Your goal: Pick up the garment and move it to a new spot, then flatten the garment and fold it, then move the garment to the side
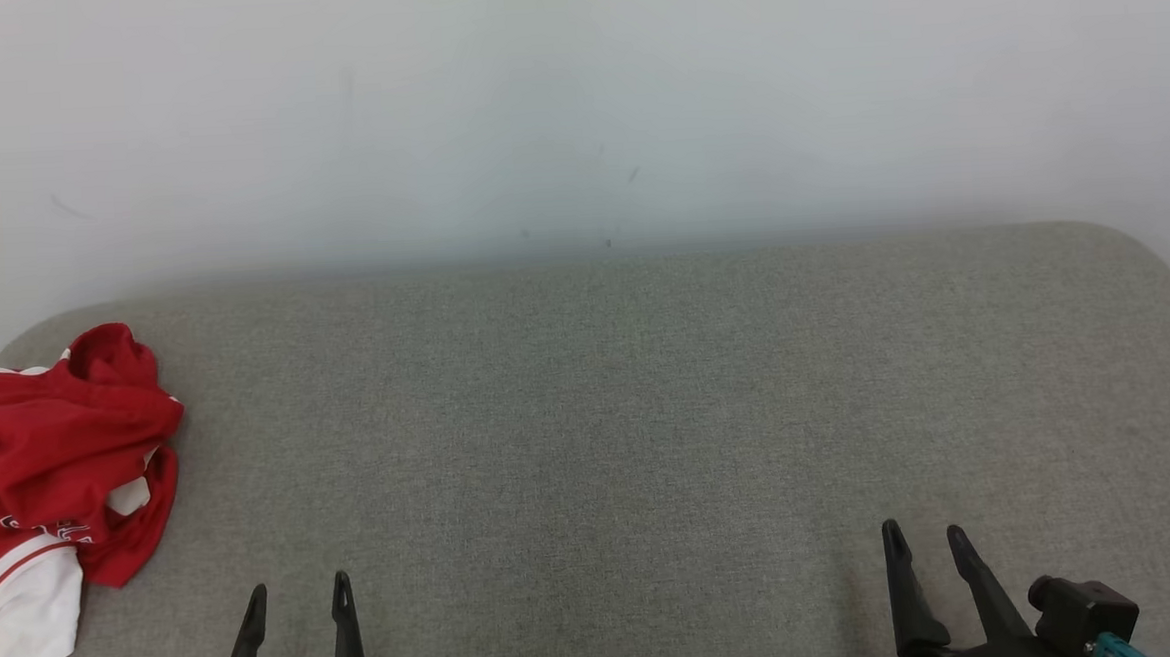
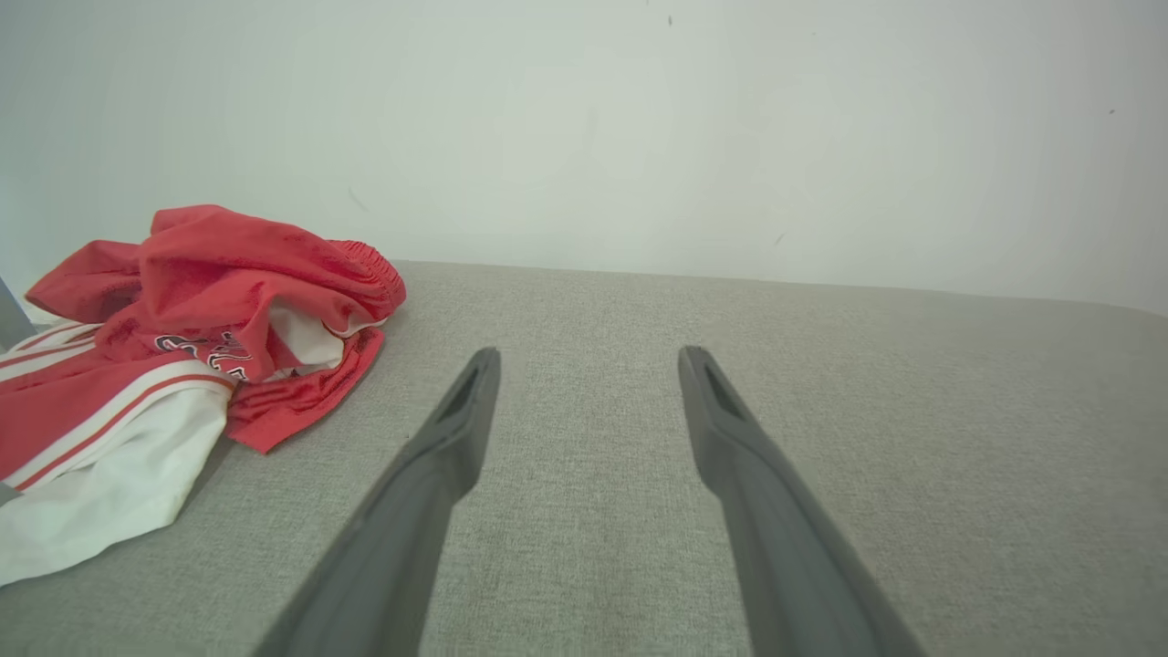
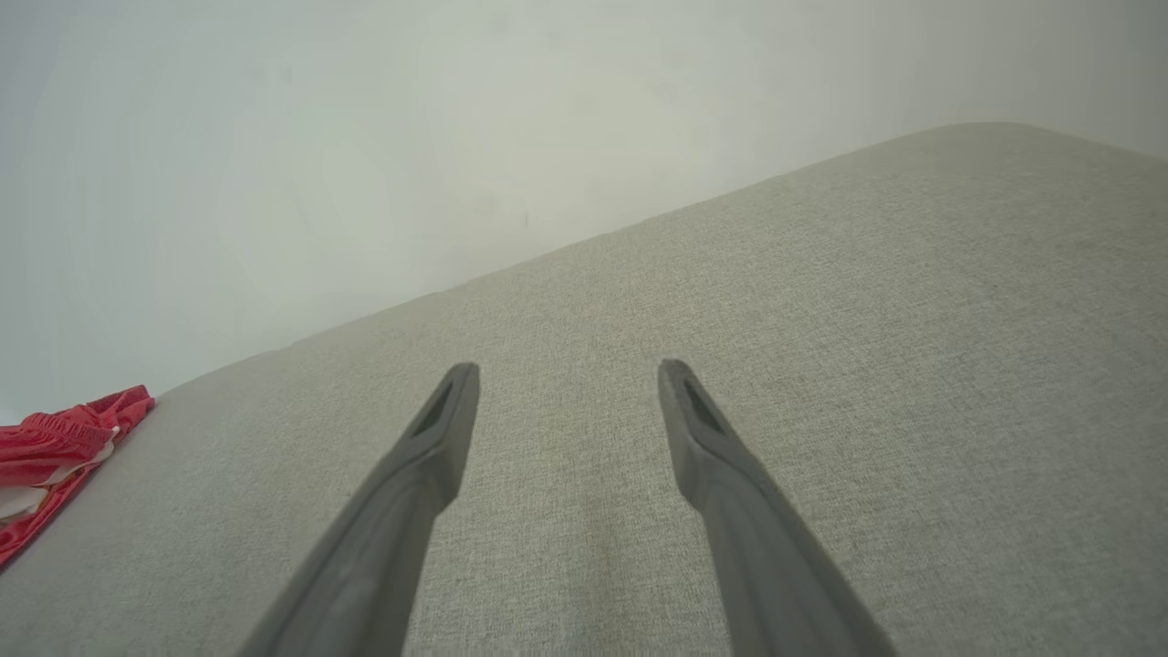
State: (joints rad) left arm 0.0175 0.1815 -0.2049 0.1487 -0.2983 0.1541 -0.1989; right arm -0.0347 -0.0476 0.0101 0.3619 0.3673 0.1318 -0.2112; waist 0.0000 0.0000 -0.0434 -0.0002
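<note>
A crumpled red-and-white jersey garment (image 1: 52,467) with white stripes and dark lettering lies heaped at the left end of a grey fabric-covered bench (image 1: 650,415), partly over the bench's edge. The left end effector (image 1: 298,589), with two long dark fingers, hovers near the garment on its right side. Its fingers are spread apart and hold nothing. The right end effector (image 1: 921,531) is well apart from the garment, far to its right, fingers likewise spread and empty. Behind the garment rises a plain pale wall (image 1: 573,99).
</note>
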